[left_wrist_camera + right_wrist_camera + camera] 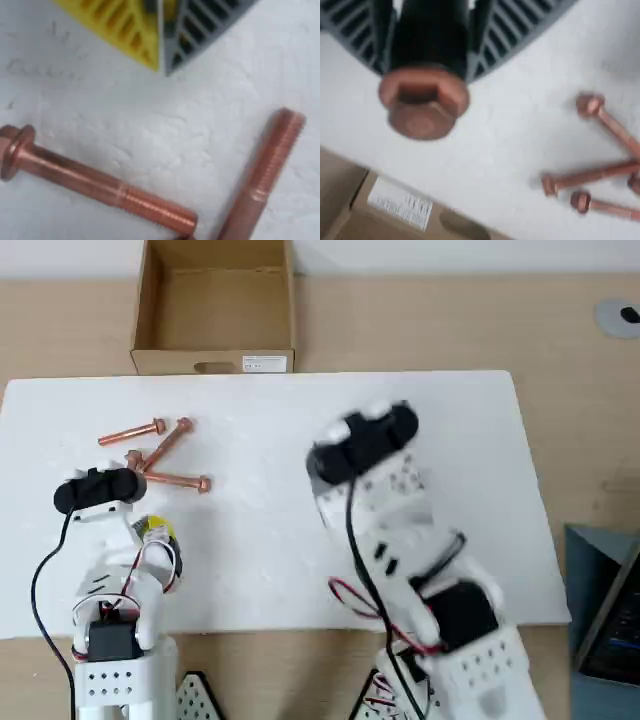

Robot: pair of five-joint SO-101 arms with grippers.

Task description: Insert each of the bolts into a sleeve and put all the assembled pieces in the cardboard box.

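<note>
High: cardboard box (pixel 180 362) at far edge of bench (pixel 560 330), loose bolts (pixel 175 480) near left edge.
Left wrist: left end effector (pixel 161 62) closed, empty, over bolts.
Right wrist: right end effector (pixel 427 55) grips sleeved bolt (pixel 423 107); we judge boxing next: carry, release.

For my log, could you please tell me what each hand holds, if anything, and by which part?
The right hand grips the black sleeve by its sides, a bolt head poking out; the left hand holds nothing.
</note>
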